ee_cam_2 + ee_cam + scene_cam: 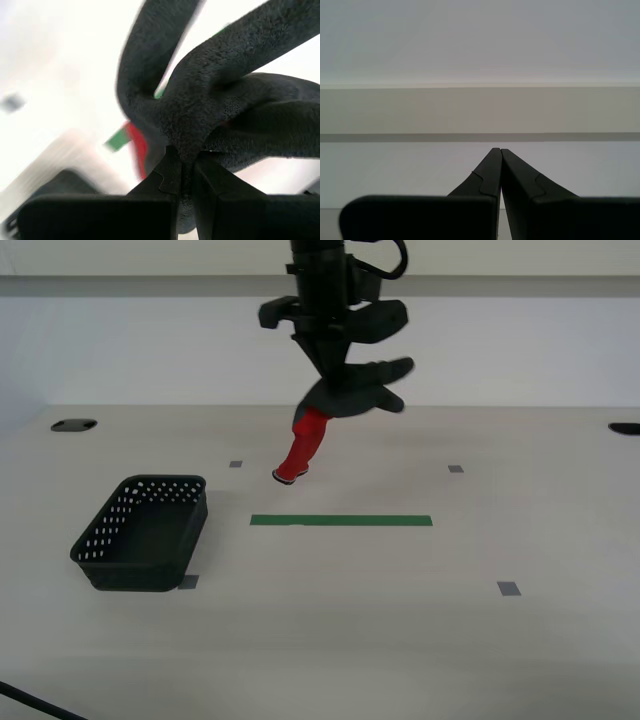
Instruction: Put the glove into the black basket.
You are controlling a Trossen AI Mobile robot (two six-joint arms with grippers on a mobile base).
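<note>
my second gripper (186, 165) pinched tight on the glove (335, 415), jaws pressed together on a fold of dark grey rubbery material, glove fingers sprawling out above the jaws in the second wrist view. lifted clear of the table (400, 640), hanging under the arm at the exterior view's upper middle, dark grey fingers splayed toward the exterior view's right, red cuff (303, 452) drooping down and toward the exterior view's left. my first gripper (499, 172) pressed together on nothing, aimed at a blank pale wall. black basket (145, 532) well apart from the glove, low on the exterior view's left, nothing seen inside it. green tape strip (341, 521) flat on the table between basket and glove, below the cuff. small grey tape squares (509, 588) scattered about. wide bare tabletop around the basket and across the exterior view's right.
</note>
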